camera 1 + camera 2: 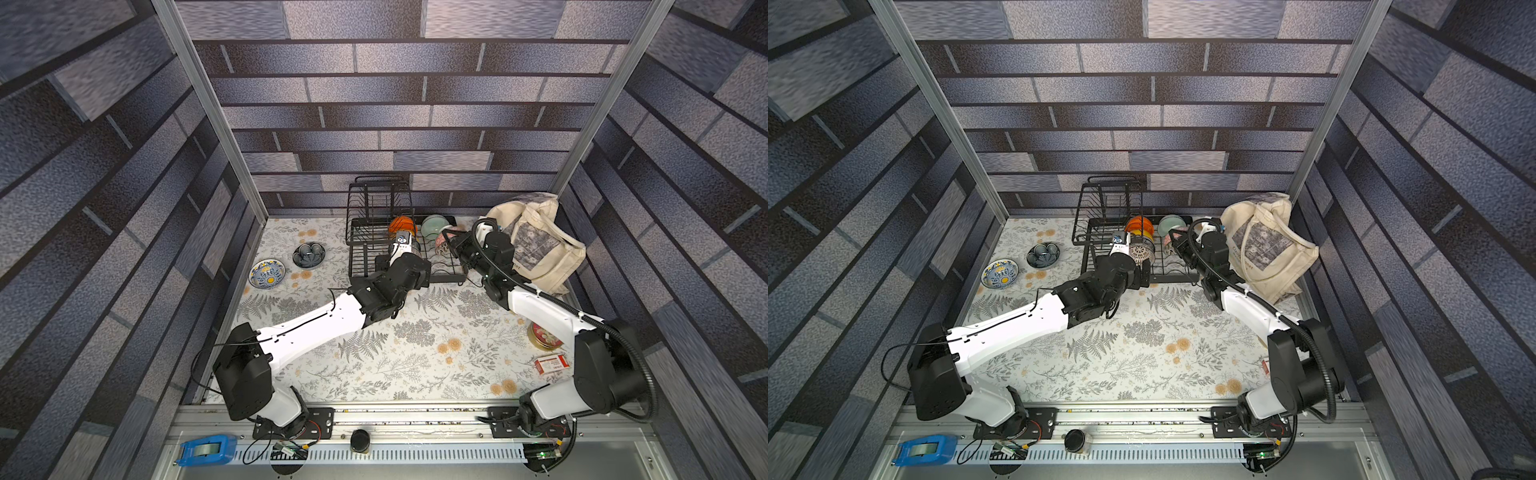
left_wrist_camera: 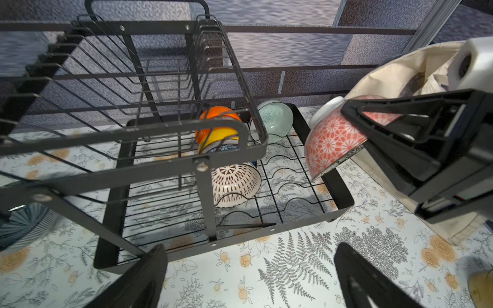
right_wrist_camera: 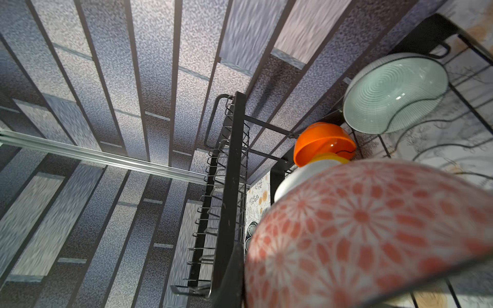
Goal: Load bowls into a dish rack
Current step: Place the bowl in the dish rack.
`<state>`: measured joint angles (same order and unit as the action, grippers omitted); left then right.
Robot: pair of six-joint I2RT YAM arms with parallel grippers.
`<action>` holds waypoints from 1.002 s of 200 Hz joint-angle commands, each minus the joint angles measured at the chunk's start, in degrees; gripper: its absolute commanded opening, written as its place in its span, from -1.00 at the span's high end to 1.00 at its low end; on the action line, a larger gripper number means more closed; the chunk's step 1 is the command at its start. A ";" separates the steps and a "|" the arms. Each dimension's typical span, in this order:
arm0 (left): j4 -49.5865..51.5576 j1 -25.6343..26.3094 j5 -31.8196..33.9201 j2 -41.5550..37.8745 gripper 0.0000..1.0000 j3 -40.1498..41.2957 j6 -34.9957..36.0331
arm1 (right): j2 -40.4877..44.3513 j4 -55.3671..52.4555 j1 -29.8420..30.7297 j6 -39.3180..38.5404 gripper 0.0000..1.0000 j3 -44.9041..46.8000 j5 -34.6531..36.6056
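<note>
The black wire dish rack [image 1: 365,245] [image 2: 165,170] stands at the back of the table. In its lower tier lean an orange bowl [image 2: 217,117], a yellow bowl [image 2: 218,136], a white dark-lattice bowl [image 2: 234,184] [image 1: 1142,251] and a pale green bowl [image 2: 274,120]. My left gripper [image 2: 250,282] hangs open and empty over the rack's front edge. My right gripper [image 2: 358,130] is shut on the rim of a red-and-white patterned bowl [image 2: 330,138] [image 3: 373,234], tilted above the rack's right end. A blue-yellow bowl [image 1: 267,273] and a dark bowl [image 1: 308,254] lie on the table, left of the rack.
A cream tote bag [image 1: 536,245] slumps right behind the right arm. A red-lidded tin [image 1: 544,334] and a small red-and-white box [image 1: 550,365] lie by the right edge. The rack's raised basket [image 2: 133,80] overhangs its left half.
</note>
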<state>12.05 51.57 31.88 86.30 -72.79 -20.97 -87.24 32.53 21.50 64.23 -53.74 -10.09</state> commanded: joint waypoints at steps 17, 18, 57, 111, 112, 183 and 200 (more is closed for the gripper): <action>12.10 -0.25 -0.64 1.40 -0.99 -4.34 14.35 | -8.47 21.03 -1.52 1.23 1.00 -2.97 -4.60; 12.24 -0.25 -0.57 1.54 -0.99 -4.49 14.85 | -8.64 21.18 -1.49 1.24 1.00 -3.01 -4.60; 9.70 0.99 9.56 5.30 -0.99 -5.81 29.36 | -15.17 24.05 -2.42 1.00 1.00 -4.60 -4.19; 2.51 1.58 9.92 7.12 -0.99 -1.76 35.82 | -24.39 29.99 -4.00 3.60 1.00 -9.03 -5.78; 2.61 1.68 9.94 7.12 -0.99 -1.71 35.82 | -24.61 30.10 -4.00 3.66 1.00 -9.11 -5.80; -0.75 2.13 7.75 1.63 -0.99 3.52 33.09 | -34.09 33.57 -4.74 7.63 1.00 -15.26 -3.96; -0.96 2.06 7.34 1.19 -0.99 3.47 32.97 | -35.91 34.02 -4.71 8.48 1.00 -16.69 -3.98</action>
<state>13.37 53.39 39.44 90.91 -69.89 11.81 -121.32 59.79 17.21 71.20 -67.05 -14.90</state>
